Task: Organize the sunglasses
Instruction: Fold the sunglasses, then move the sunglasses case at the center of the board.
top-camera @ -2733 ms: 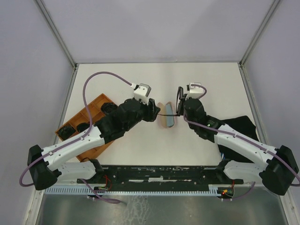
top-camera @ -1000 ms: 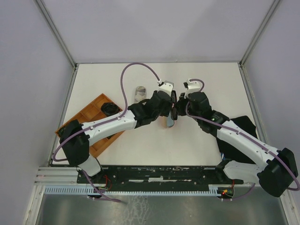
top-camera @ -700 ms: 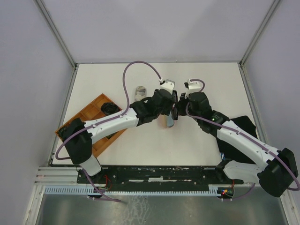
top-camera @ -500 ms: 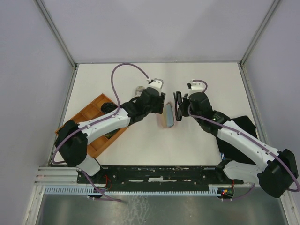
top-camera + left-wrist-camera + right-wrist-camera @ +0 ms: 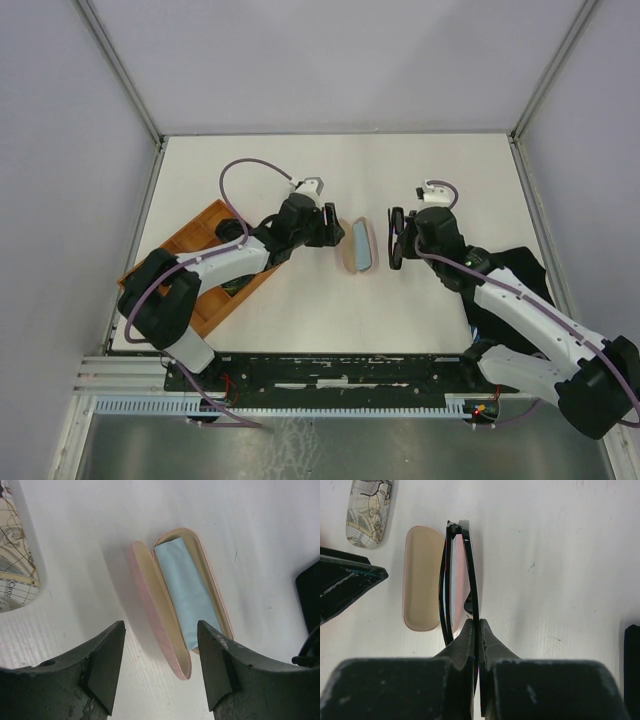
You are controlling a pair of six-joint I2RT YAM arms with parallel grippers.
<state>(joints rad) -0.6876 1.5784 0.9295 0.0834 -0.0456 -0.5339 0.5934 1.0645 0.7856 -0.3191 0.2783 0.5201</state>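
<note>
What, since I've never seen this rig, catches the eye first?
An open pink case lies mid-table with a light-blue cloth inside, the left jaws spread wide above it. Just right of it, the right jaws pinch black-framed sunglasses, held on edge.

The white table [image 5: 300, 300] carries 4 things. Near its middle lies a pink glasses case [image 5: 150, 600], opened in a V with its 2 halves side by side. A map-patterned case [image 5: 369, 511] lies closed, near the pink one but apart from it, toward the far left. A wooden tray [image 5: 205, 215] sits askew at the left edge. A black fabric item [image 5: 515, 265] lies at the right edge, partly hidden.
</note>
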